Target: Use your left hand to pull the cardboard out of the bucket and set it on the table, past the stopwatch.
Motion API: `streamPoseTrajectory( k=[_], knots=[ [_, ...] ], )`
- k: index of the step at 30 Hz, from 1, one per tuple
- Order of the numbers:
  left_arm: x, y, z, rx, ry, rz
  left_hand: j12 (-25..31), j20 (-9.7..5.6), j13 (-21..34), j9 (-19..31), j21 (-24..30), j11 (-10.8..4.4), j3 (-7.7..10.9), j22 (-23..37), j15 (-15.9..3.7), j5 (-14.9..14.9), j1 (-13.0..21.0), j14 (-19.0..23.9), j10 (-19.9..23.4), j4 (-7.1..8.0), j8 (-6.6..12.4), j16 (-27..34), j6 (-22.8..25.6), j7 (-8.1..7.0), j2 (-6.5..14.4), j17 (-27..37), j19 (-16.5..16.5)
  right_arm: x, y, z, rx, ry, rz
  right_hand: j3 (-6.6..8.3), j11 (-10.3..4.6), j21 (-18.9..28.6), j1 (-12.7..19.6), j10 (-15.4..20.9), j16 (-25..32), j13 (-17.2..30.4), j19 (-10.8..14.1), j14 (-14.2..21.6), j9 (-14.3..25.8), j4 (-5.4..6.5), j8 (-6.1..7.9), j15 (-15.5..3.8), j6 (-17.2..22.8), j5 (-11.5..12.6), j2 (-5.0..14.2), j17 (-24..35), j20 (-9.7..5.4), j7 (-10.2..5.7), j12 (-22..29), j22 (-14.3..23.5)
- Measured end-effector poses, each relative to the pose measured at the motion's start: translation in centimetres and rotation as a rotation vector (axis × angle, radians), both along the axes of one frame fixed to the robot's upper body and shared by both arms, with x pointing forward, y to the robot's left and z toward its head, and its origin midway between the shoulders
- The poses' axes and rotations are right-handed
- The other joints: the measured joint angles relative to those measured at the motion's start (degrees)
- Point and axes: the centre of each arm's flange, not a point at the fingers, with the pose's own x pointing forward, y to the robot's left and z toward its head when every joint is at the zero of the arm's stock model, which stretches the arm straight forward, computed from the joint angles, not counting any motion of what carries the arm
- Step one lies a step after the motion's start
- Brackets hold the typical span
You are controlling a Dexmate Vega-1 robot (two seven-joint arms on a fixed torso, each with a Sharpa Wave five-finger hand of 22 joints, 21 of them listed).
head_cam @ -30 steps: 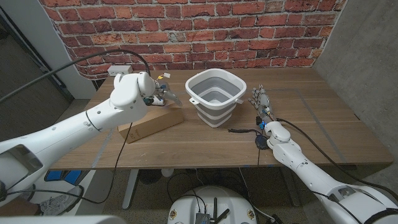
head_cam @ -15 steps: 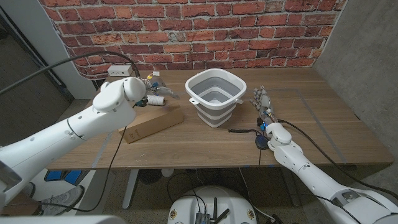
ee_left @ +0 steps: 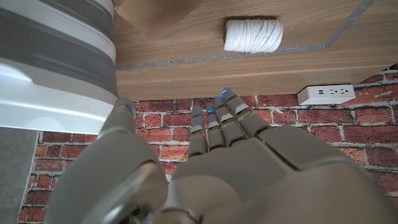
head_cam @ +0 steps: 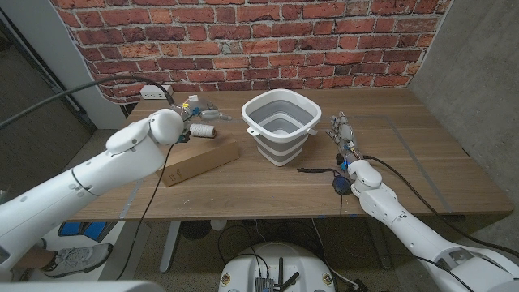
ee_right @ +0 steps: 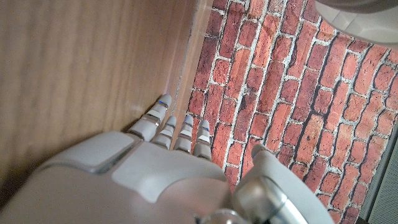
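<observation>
One cardboard (head_cam: 197,162) piece lies flat on the desk (head_cam: 422,154), left of centre in the head view, just left of the bucket (head_cam: 280,126) and far from the stopwatch (head_cam: 340,184) at lower right. It looks light, stiff and a little smooth; I judge a long edge is the best place to hold it. The left hand (head_cam: 197,109) hovers above it, fingers spread, holding nothing. The right hand (head_cam: 344,135) stands on its edge, fingers straight and together. Compared with one second ago, the left arm has pulled back toward the left, away from the cardboard.
</observation>
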Motion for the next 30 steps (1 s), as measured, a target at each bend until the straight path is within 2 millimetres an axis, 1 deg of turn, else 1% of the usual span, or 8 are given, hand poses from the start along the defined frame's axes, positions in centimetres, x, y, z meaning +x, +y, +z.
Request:
streamPoseTrajectory(
  k=[3,6,8,14,24,26,27,30],
  knots=[
    [0.1,0.0,0.0,-0.036,-0.034,-0.020,0.00,0.31,0.00,0.00,0.00,0.13,-0.02,-0.01,0.07,0.00,-0.02,-0.39,-0.28,-0.02,0.00,0.00,-0.49,-0.13,-0.02,0.00,-0.30,0.0,-0.7,0.4,-0.009,-0.005,-0.007,0.00,0.00,0.00,0.00,0.00,0.00,0.00,-0.01,0.00,0.00,0.00,0.00,0.00,0.00,0.00,0.00,0.00,0.01,0.00,0.00,0.00],
    [0.4,0.2,-0.3,-0.078,-0.059,-0.035,0.00,0.08,0.00,0.00,0.00,-0.01,-0.17,-0.01,0.08,0.00,-0.26,-1.14,-1.00,-0.17,0.00,0.00,-0.49,-0.13,-0.24,0.00,-0.53,0.1,-1.0,0.6,-0.016,-0.007,-0.007,0.00,0.00,0.00,0.00,0.00,0.00,0.00,-0.03,0.00,0.00,0.00,0.00,0.00,0.00,0.00,0.00,0.00,0.03,0.00,0.00,0.00],
    [0.5,0.4,-0.5,-0.099,-0.070,-0.041,0.00,0.18,0.00,0.00,0.00,0.30,-0.15,-0.01,0.18,0.00,-0.48,-1.30,-1.30,-0.20,0.00,0.00,-0.62,-0.25,-0.03,0.00,-1.03,0.1,-1.2,0.7,-0.019,-0.008,-0.007,0.00,0.00,0.00,0.00,0.00,0.00,0.00,-0.03,0.00,0.00,0.00,0.00,0.00,0.00,0.00,0.00,0.00,0.03,0.00,0.00,0.00],
    [0.9,0.9,-1.2,-0.187,-0.109,-0.073,0.00,0.19,0.00,0.01,0.00,0.01,-0.01,0.00,0.14,-0.22,-0.85,-1.70,-1.60,-0.33,-0.22,0.00,-1.51,-0.58,0.06,0.00,-1.03,0.1,-1.9,1.4,-0.032,-0.013,-0.011,0.00,0.00,0.00,0.00,0.00,0.00,0.00,-0.25,0.00,0.00,0.00,0.00,0.00,0.00,0.00,0.00,0.00,-0.18,0.00,0.00,0.00],
    [1.6,1.9,-2.3,-0.308,-0.158,-0.118,0.00,0.20,0.01,0.01,0.00,-0.52,-0.01,0.00,-0.27,-0.22,-1.70,-2.10,-1.68,-0.33,-0.21,0.00,-2.05,-0.62,0.92,0.00,-1.64,-0.4,-2.4,2.7,-0.051,-0.030,-0.016,0.00,0.03,0.01,0.00,-0.03,0.00,0.00,-0.25,0.00,0.00,0.00,-0.23,0.00,-0.51,0.00,0.00,0.00,-0.18,0.51,0.00,0.03],
    [1.5,1.8,-2.1,-0.315,-0.171,-0.132,0.00,0.20,0.01,0.01,0.00,-0.52,-0.01,0.00,-0.27,-0.22,-1.92,-2.10,-1.68,-0.33,-0.21,0.00,-2.05,-0.62,1.13,0.00,-1.64,-0.5,-2.3,3.0,-0.053,-0.036,-0.014,0.00,0.22,0.07,0.00,-0.22,0.00,0.00,-0.57,0.00,0.00,0.00,-0.23,0.00,-0.51,0.00,0.00,-0.11,-0.51,0.51,0.00,0.03],
    [1.8,2.3,-2.6,-0.342,-0.174,-0.130,0.00,0.20,0.01,0.01,0.00,-0.52,-0.01,0.00,-0.26,-0.22,-2.05,-2.53,-1.68,-0.33,-0.21,0.00,-2.04,-0.62,1.27,0.00,-1.64,-0.5,-2.4,3.1,-0.056,-0.033,-0.019,0.00,0.22,0.07,0.00,-0.22,0.00,0.00,-0.66,0.00,0.00,0.00,-0.23,0.00,-0.51,0.00,0.00,-0.14,-0.60,0.51,0.00,0.02],
    [2.0,2.5,-2.8,-0.368,-0.188,-0.142,0.00,0.13,0.01,0.01,0.00,-0.82,-0.01,0.00,-0.15,-0.22,-2.22,-2.82,-1.99,-0.33,-0.21,0.00,-2.04,-0.61,1.43,0.00,-1.78,-0.6,-2.5,3.4,-0.060,-0.040,-0.022,0.00,0.22,0.18,0.00,-0.22,0.00,0.00,-0.77,-0.21,0.00,0.00,-0.23,-0.21,-0.82,0.00,0.00,-0.14,-0.73,0.82,0.00,0.00]
  ],
)
